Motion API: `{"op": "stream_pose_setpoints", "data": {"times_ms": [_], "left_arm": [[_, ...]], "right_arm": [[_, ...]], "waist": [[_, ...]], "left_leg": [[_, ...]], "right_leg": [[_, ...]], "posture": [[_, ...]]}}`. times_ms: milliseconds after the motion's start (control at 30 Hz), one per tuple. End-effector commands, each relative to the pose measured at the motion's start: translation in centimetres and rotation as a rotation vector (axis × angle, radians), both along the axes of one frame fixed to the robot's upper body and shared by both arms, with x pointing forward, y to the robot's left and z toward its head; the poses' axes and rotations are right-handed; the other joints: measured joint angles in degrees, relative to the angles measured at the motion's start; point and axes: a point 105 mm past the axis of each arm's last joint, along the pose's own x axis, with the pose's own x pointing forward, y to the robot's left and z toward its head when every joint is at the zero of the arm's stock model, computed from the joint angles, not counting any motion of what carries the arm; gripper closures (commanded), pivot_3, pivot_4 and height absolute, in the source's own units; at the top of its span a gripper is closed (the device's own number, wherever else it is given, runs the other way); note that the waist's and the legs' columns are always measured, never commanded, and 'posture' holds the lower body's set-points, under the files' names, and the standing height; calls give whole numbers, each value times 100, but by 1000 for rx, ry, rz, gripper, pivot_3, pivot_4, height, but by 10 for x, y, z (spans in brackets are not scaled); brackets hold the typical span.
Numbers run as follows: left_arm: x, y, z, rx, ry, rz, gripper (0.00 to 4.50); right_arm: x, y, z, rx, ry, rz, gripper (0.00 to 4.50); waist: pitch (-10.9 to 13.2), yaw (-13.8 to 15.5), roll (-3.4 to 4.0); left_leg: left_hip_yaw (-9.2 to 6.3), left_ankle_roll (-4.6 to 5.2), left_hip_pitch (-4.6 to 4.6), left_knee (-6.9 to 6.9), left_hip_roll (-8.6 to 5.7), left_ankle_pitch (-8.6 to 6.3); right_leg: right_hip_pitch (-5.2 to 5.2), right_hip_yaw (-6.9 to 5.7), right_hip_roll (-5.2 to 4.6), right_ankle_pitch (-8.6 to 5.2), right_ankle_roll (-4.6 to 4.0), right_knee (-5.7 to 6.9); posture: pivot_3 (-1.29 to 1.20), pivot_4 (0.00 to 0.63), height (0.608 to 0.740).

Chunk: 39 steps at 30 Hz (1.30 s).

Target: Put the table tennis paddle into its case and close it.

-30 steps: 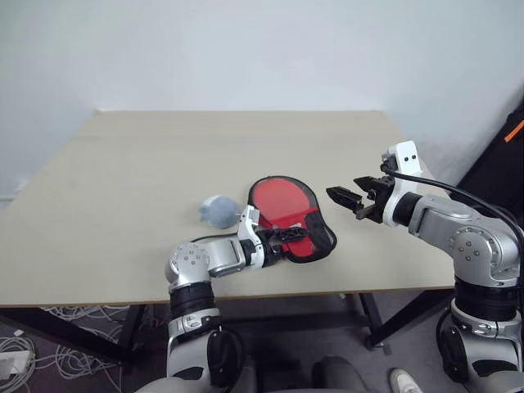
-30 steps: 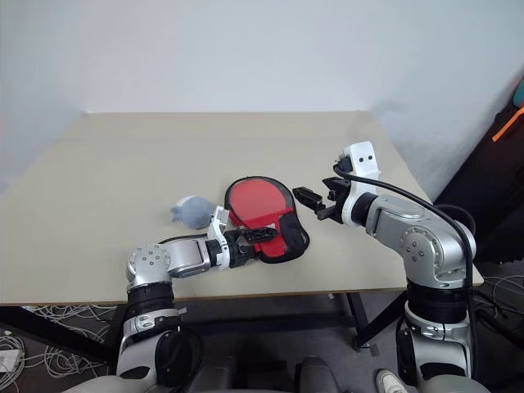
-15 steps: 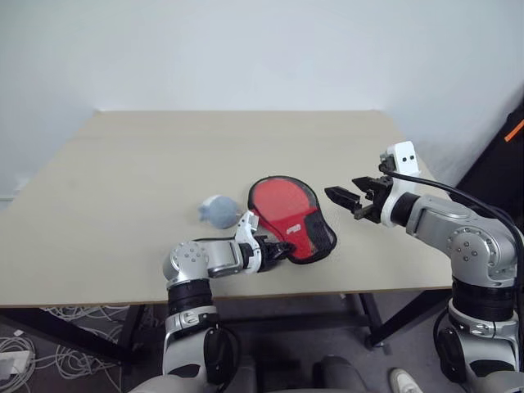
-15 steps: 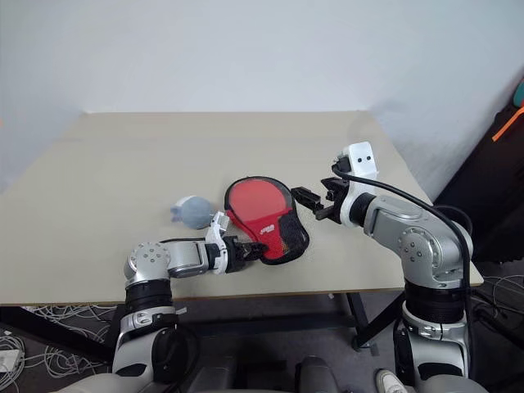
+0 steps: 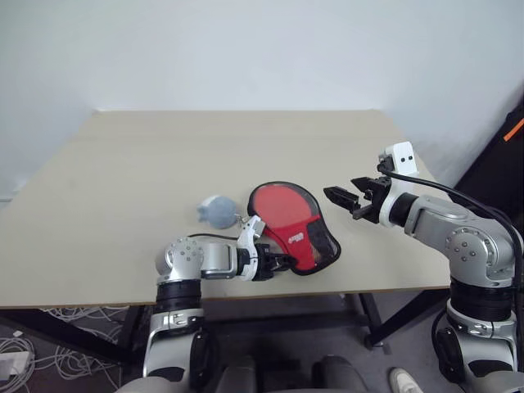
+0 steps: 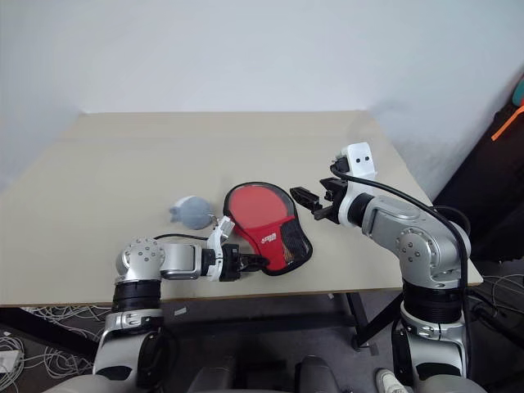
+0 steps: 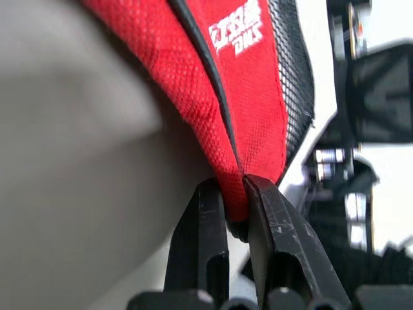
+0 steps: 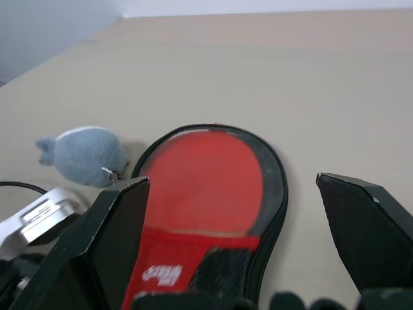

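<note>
The red case [image 5: 288, 219] with black edging lies flat on the table, its round end toward the far side and its mesh-and-logo narrow end [image 7: 258, 77] toward the front edge. My left gripper [image 5: 277, 260] is shut on the tip of that narrow end, and red fabric is pinched between its fingers [image 7: 205, 239]. To the right of the case my right gripper [image 5: 342, 202] hovers open, holding nothing, with its fingers [image 8: 116, 226] spread wide and pointing at the case [image 8: 206, 174]. The table tennis paddle is hidden.
A small grey-blue plush toy [image 5: 217, 210] sits just left of the case's round end. The tan table [image 5: 123, 164] has its front edge close under my left gripper. Cables lie on the floor at the lower left.
My left gripper went from open to shut on the case's narrow end and drew back toward the front edge, turning the case slightly. The right arm kept still.
</note>
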Motion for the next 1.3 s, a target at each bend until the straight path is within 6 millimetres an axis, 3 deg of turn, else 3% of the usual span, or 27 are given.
{"op": "stream_pose_setpoints", "data": {"times_ms": [33, 333, 800, 1300], "left_arm": [[-19, -8, 15, -58, -31, -143, 4091], [-49, 2, 23, -77, -5, -294, 4091], [-49, 28, 2, 39, 57, -233, 4091], [-68, 49, -8, 117, 73, -287, 4091]], "right_arm": [[1, 6, 16, 15, -63, 25, 0], [2, 11, 15, 15, -62, 38, 0], [3, 11, 15, 13, -59, 43, 0], [3, 13, 14, 15, -53, 45, 0]], "waist": [[0, -1, 1], [1, 1, 2], [1, 1, 3], [2, -3, 4]], "left_leg": [[1, 0, 0, 0, 0, 0], [3, 0, -1, -1, 0, 0], [6, 0, 0, -2, 0, 0], [14, -8, 1, -11, 4, -4]], "right_leg": [[-1, 1, 0, 0, 0, 0], [-3, 0, -5, -1, -1, 0], [-4, 0, -4, -9, -13, 0], [-12, 0, -6, -10, -14, 0]], "posture": [[0, 0, 740], [0, 0, 740], [0, 0, 740], [0, 0, 740]]}}
